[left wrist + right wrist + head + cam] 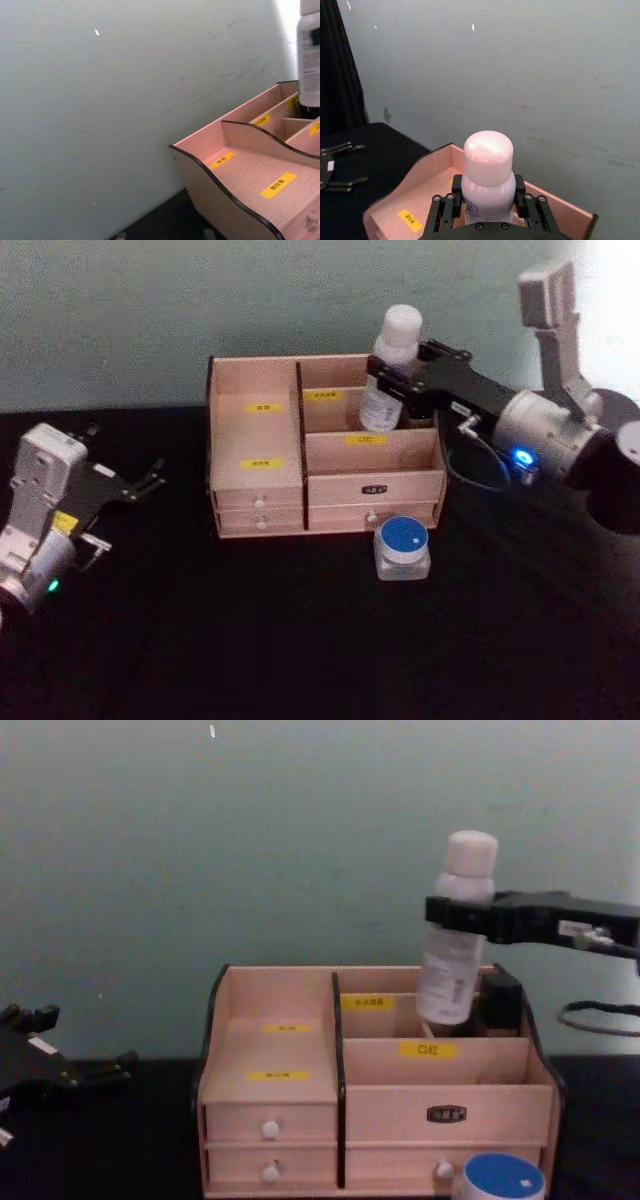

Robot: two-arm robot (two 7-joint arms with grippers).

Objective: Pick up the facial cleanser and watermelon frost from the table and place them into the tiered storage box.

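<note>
A white bottle with a rounded cap, the facial cleanser [402, 325], hangs slightly tilted over the back right compartment of the tiered storage box [255, 430]. Its base is about level with that compartment's rim. My right gripper [392, 378] is shut on the bottle's shoulder [488, 165], its black fingers [447, 210] on both sides; the chest view shows the bottle [455, 950] from the side. A small clear jar with a blue lid, the watermelon frost [402, 545], stands on the table just before the box's right drawers. My left gripper [150, 480] rests open, left of the box.
The box [270, 1060] stands on a black tabletop close to a pale green wall [150, 310]. It has yellow labels and white-knobbed drawers [270, 1128]. A black cable [480, 475] loops from the right wrist beside the box's right side.
</note>
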